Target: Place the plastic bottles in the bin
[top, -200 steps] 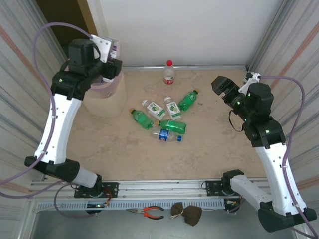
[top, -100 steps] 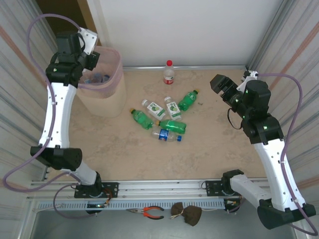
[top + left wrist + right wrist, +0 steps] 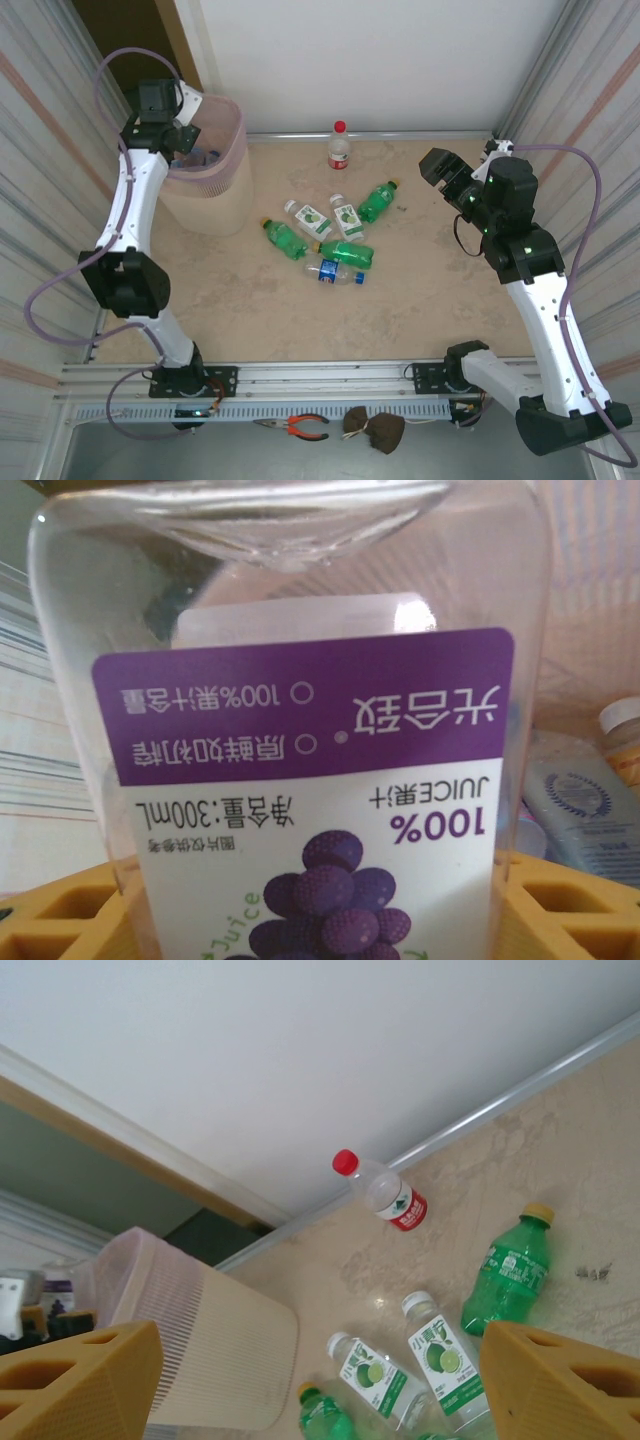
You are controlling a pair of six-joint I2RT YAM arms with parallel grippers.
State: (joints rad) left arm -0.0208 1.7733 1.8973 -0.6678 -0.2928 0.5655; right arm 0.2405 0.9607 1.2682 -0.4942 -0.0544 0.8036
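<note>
Left wrist view: my left tool [image 3: 170,135] is clenched on a clear grape juice bottle [image 3: 300,730], whose body sits between the yellow pads [image 3: 60,915]. Its purple-and-white label reads upside down, and its lower part is cut off at the bottom edge. Behind it, at the right edge, I can make out parts of other bottles against a pinkish wall. One has a white cap [image 3: 620,715] and one a bluish label [image 3: 575,800]; both are blurred and partly hidden.

Top external view: the left tool hangs over the left rim of the bin [image 3: 235,150], which stands at the far left of the desk [image 3: 420,290]. The arm covers its fingers here.

My right tool [image 3: 437,165] is released, held above the desk's right side with its fingers apart and nothing between them. Right wrist view confirms this, though both fingers are cut off at the lower corners.

Six bottles lie in a loose cluster [image 3: 330,240] mid-desk, well apart from the bin: three green and three clear. A red-capped bottle [image 3: 339,147] stands upright by the far wall.
</note>
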